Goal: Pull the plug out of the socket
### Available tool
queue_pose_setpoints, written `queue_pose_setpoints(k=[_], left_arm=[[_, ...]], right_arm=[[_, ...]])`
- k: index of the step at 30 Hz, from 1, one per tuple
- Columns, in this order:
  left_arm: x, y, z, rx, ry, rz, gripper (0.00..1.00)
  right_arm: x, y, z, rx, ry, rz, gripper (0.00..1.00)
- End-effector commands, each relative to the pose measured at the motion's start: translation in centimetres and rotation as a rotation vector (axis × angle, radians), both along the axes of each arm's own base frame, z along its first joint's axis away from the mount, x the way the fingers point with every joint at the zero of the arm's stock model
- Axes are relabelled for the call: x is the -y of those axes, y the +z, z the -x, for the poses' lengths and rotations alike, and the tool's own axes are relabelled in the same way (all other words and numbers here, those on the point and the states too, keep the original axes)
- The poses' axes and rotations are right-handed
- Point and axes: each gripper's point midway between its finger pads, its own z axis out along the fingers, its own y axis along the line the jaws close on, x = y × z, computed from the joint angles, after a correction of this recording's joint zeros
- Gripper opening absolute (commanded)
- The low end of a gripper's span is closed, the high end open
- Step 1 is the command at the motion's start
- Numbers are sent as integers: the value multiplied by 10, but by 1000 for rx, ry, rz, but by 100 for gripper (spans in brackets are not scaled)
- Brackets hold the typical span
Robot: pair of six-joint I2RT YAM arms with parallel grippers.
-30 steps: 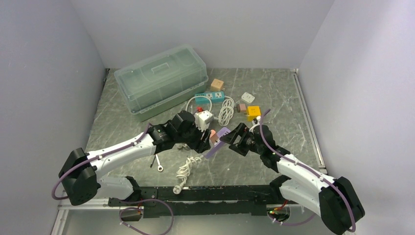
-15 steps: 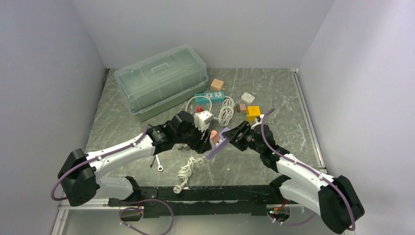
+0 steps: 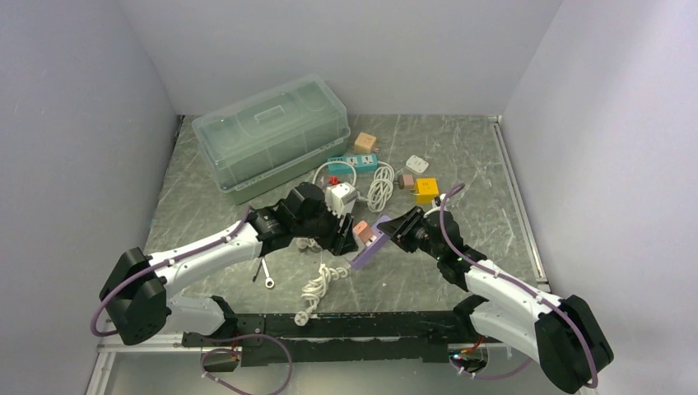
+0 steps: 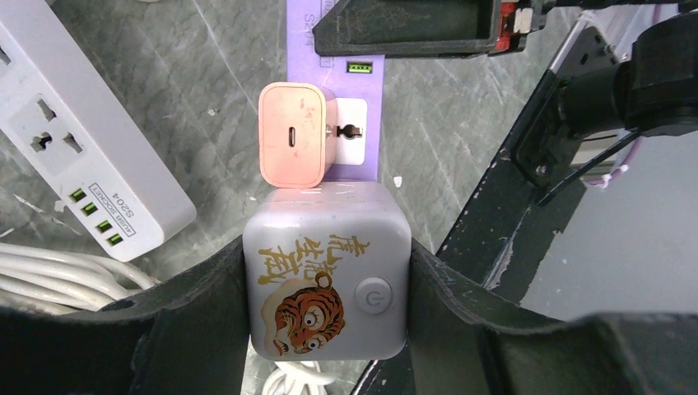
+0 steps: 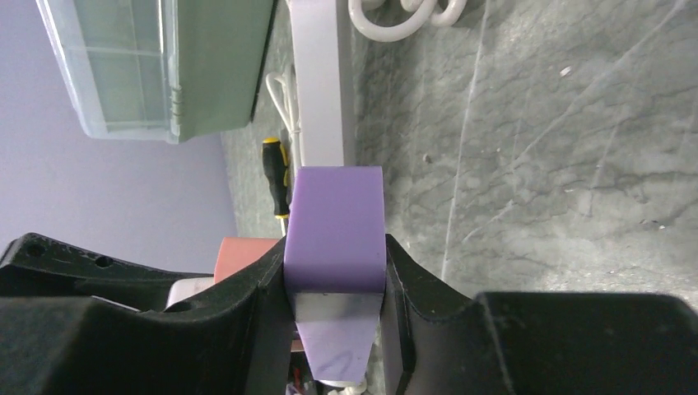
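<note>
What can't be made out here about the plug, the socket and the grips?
- Left wrist view: the tiger cube hides its own underside, so whether it sits plugged into the purple strip is unclear.
- Right wrist view: the pink plug is mostly behind the right gripper; the strip's socket face is out of sight.
- Top view: the left arm covers part of the cube and of the grip on it.

Seen from the top camera, the plug [image 3: 360,231] sits on the power strip [image 3: 362,253]. The cube adapter [image 4: 325,239], in my left gripper [image 4: 328,309], lies at the plug's 9 o'clock. My right gripper [image 5: 335,276], around the strip, lies at 3. The storage box [image 3: 272,136] lies at 11 o'clock and the coiled cable [image 3: 317,288] at 7.
</note>
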Motion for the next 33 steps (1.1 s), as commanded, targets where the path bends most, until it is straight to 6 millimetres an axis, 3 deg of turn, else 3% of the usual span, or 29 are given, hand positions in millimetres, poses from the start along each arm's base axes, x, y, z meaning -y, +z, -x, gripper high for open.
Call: queue_pose_setpoints(k=[1, 9, 12, 15, 20, 26, 30, 33], left_arm=[[18, 40, -10, 17, -37, 165, 0], [24, 29, -6, -33, -70, 156, 0], [19, 33, -12, 2, -39, 141, 0], [4, 48, -30, 66, 35, 164, 0], [-20, 77, -77, 134, 165, 208, 0], [4, 70, -133, 116, 193, 125, 0], [26, 45, -159, 80, 184, 71, 0], [44, 22, -166, 81, 159, 4, 0]], right_arm=[[1, 7, -2, 62, 1, 14, 0], [3, 12, -4, 74, -14, 11, 0], [10, 11, -6, 78, -39, 48, 0], [18, 8, -4, 77, -66, 85, 0], [37, 0, 0, 90, -122, 137, 0], [53, -13, 15, 70, -145, 182, 0], [72, -8, 19, 97, -200, 227, 0], [82, 0, 23, 127, -232, 240, 0]])
